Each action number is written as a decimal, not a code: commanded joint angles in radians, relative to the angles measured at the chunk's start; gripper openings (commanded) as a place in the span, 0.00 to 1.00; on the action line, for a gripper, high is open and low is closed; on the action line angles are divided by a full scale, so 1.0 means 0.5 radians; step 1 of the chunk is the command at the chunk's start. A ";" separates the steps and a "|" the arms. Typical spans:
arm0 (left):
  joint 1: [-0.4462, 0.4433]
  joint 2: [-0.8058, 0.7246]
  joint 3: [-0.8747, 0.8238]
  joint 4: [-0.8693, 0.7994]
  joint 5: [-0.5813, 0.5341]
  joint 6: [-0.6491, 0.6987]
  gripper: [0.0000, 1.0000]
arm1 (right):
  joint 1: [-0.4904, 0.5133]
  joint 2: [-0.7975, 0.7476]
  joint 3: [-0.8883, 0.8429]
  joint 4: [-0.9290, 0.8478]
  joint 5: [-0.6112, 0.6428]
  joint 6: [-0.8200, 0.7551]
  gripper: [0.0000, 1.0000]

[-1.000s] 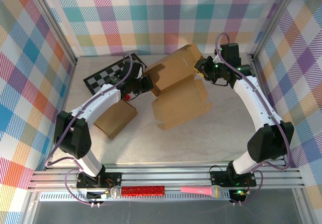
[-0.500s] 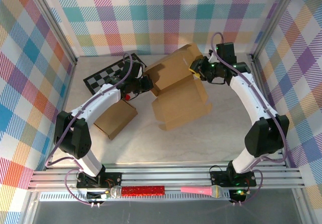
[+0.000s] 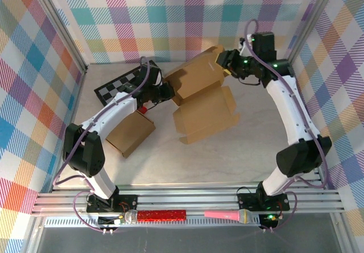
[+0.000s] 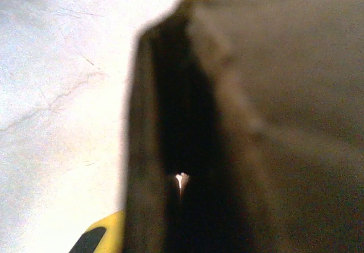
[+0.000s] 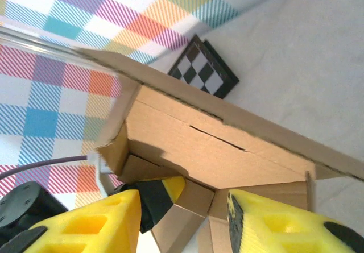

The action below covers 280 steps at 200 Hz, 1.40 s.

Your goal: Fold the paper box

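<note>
Table (image 3: 227, 162) w/ paper box (image 3: 205, 116), checkerboard (image 3: 116, 85)

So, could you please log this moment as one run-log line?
left gripper: shut on paper box left flap | right gripper: open, nothing between jaws | fold: unfinished

The paper box (image 3: 199, 96) is plain brown cardboard, as is the smaller box (image 3: 132, 135) near the table's left edge. The table (image 3: 227, 156) is pale beige with faint veining. A black-and-white chequered board (image 3: 116, 88) lies at the far left corner. The walls (image 3: 170, 14) carry pastel plaid. The arms (image 3: 290, 111) are white with black joints and purple cables (image 5: 45, 166). The right hand (image 5: 182, 207) has yellow fingers (image 5: 85, 224).
</note>
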 commanded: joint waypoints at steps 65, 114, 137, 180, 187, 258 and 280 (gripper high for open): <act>0.166 0.185 0.124 0.110 0.885 0.110 0.00 | -0.507 0.119 0.065 0.442 -0.684 0.093 0.40; 0.179 0.210 0.117 0.127 0.992 0.130 0.00 | -0.474 0.305 0.073 0.650 -1.202 0.073 0.35; 0.179 0.215 0.116 0.126 0.995 0.132 0.00 | -0.409 0.313 0.040 0.656 -1.311 0.021 0.34; 0.179 0.230 0.136 0.086 0.984 0.146 0.00 | -0.291 0.277 -0.009 0.549 -1.309 -0.115 0.35; 0.178 0.232 0.140 0.078 0.976 0.152 0.00 | -0.283 0.262 -0.028 0.548 -1.292 -0.124 0.35; 0.179 0.236 0.150 0.051 0.944 0.169 0.00 | -0.233 0.122 -0.176 0.507 -1.119 -0.238 0.37; 0.178 0.237 0.167 0.013 0.922 0.197 0.00 | -0.233 0.131 -0.152 0.468 -1.099 -0.268 0.36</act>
